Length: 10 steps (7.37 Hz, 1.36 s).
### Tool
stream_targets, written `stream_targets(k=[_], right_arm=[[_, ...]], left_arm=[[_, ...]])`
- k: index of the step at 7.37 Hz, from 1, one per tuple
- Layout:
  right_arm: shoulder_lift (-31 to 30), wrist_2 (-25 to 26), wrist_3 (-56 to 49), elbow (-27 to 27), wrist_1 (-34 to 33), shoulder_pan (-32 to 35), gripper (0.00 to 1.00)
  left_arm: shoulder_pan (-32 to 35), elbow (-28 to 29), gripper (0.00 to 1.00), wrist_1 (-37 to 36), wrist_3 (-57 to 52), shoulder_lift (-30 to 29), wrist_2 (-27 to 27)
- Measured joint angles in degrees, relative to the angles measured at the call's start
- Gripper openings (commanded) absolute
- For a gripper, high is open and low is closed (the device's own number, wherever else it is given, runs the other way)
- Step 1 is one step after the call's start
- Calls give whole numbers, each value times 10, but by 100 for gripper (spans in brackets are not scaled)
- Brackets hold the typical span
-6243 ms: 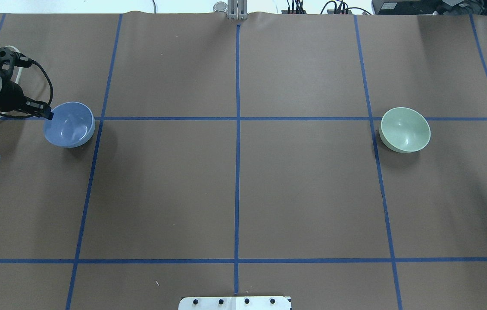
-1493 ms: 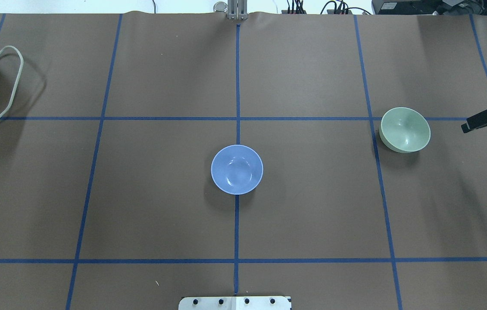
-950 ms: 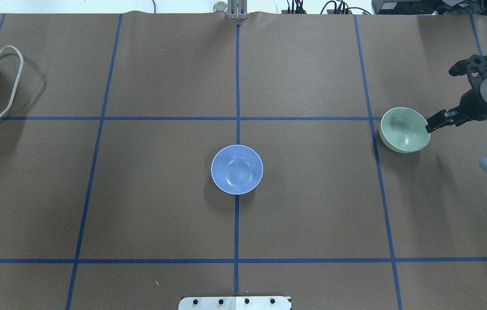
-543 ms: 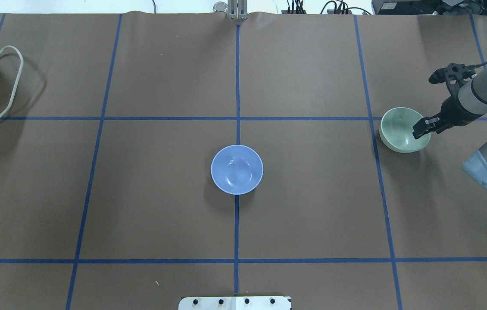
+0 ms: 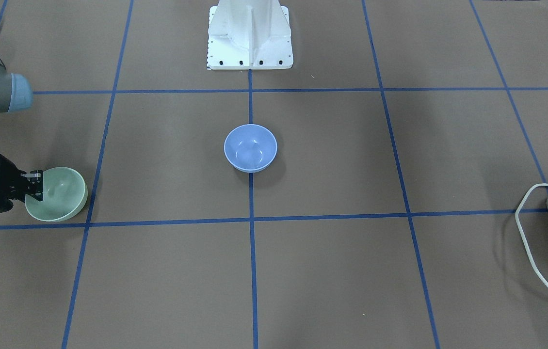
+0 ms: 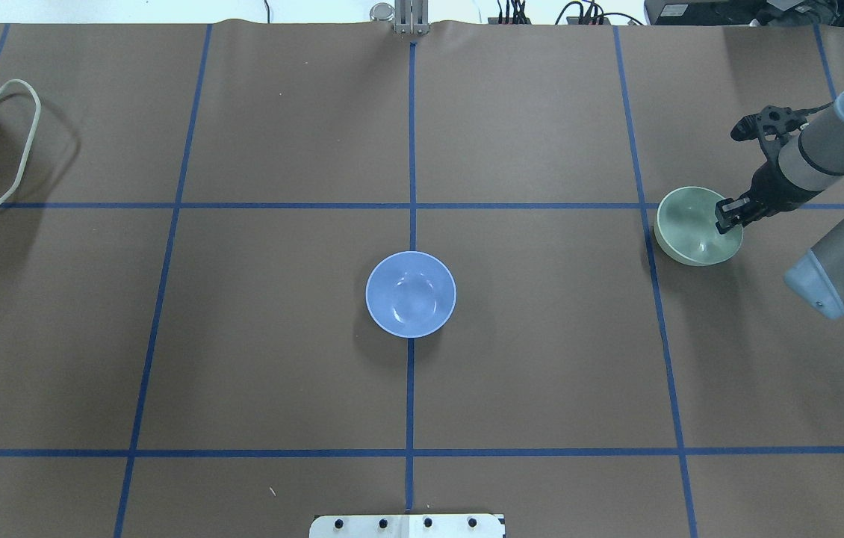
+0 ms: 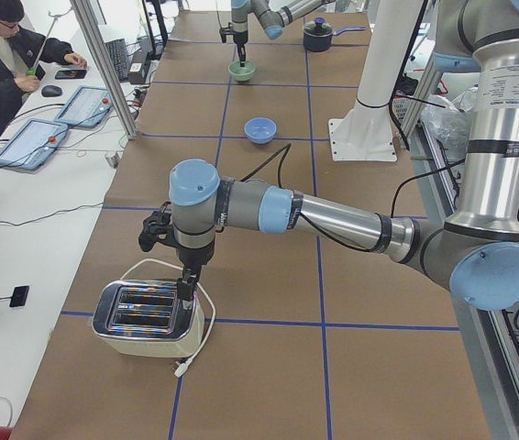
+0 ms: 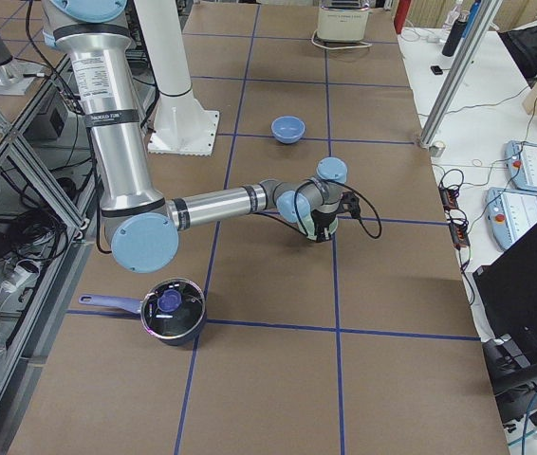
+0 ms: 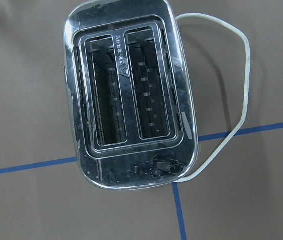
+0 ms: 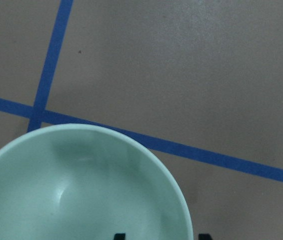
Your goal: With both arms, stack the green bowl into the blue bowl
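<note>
- I am watching the right gripper [image 6: 727, 217] hanging over the green bowl [image 6: 687, 228], at the part of its rim that faces the robot's right end of the table [image 6: 280, 359].
- In the right wrist view its fingertips [image 10: 119, 236] are standing apart. One is showing inside the bowl and the other just outside the wall, so they are straddling the rim and, I judge, clamping nothing yet.
- The green bowl is sitting mouth-up on the table, just beside a crossing of the blue tape lines. I am reading the rim straddle as the only workable hold, since a bowl this wide offers the fingers nothing else to pinch.
- The blue bowl [image 6: 411, 294] is resting upright and empty on the middle tape line at the table's centre, well apart from the green one. I am taking that as the receiving spot, within reach of either arm.
- The left gripper [image 7: 184, 286] is hovering over the toaster [image 9: 129, 95] at the far left end, probably to stay out of the way. I cannot tell whether its fingers are apart or together.
- I am expecting the glossy rim to slip or swing in a one-sided pinch.
</note>
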State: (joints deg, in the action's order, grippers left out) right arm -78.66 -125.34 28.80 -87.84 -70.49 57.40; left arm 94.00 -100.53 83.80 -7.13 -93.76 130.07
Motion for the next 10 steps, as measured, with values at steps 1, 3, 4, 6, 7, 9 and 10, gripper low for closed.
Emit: stream_targets(k=[1,3,4,6,7,9,10], right_arm=[[0,-1,0,-1,0,5,0],[1,-3,0,-9,-1,15,0],[1,-5,4,-25,-2,20,0],[26,-7,79,-68,-2,26,0],[51,-7,139,-83,-5,17,0],[95,-7,255,-115,-14,-25,0],[126,-4,315,-132,-46,-50,0]], left_arm=[[0,0,98,1,0,1,0],[0,1,98,2,1,2,0],[0,1,98,2,1,2,0],[0,3,98,-3,2,8,-2],[-1,7,98,-4,6,17,-1],[-1,15,98,-4,58,29,12],[-2,15,98,0,82,36,19]])
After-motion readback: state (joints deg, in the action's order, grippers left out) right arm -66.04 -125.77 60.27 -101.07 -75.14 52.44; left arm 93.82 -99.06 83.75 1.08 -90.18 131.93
